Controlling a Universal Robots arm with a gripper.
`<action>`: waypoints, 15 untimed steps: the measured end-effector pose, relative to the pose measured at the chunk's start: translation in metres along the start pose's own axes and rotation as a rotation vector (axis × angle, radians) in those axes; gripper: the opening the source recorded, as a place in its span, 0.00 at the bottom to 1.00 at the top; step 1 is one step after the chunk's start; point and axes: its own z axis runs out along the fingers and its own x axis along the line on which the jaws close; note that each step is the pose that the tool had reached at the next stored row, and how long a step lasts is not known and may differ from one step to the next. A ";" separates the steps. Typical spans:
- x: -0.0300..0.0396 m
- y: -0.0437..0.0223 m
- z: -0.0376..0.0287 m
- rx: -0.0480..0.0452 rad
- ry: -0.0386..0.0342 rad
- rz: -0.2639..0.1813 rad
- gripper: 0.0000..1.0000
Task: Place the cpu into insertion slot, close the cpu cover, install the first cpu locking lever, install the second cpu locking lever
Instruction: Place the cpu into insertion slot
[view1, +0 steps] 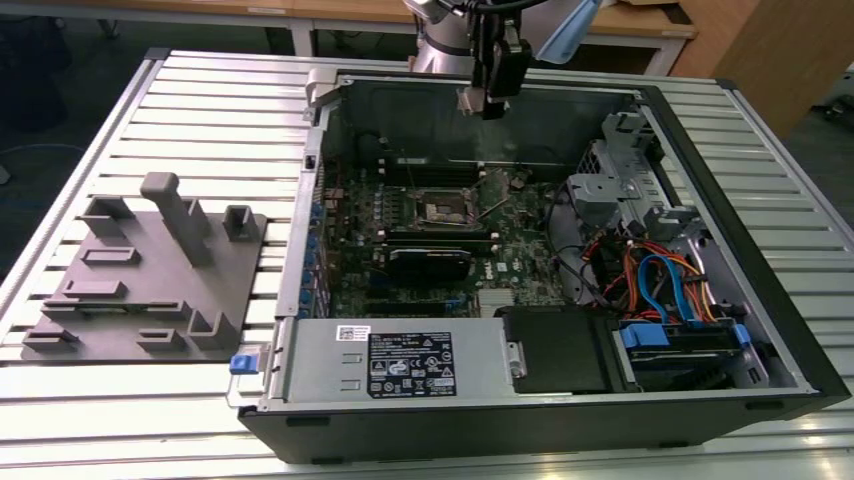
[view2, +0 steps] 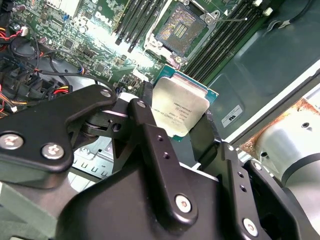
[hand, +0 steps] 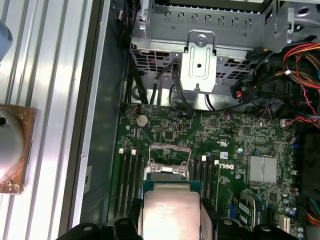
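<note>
Placement is your step in hand: your gripper hangs above the inside of the case, clenched on the chip. The socket lies open below, well apart. Seating will call for squaring the chip's edges to it.

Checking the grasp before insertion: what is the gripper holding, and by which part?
The gripper holds the cpu, pinched by two opposite side edges.

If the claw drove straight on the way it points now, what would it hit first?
Probably the open insertion slot: the cpu held in the claw leads, with nothing visible between them. Depth is unclear, so alignment can't be judged.
</note>
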 end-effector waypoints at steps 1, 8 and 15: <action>0.0000 0.0000 0.0000 0.0000 -0.0001 0.001 0.54; 0.0000 0.0000 0.0000 -0.0007 -0.0030 0.034 0.54; 0.0000 0.0000 0.0001 -0.0020 -0.0096 0.108 0.54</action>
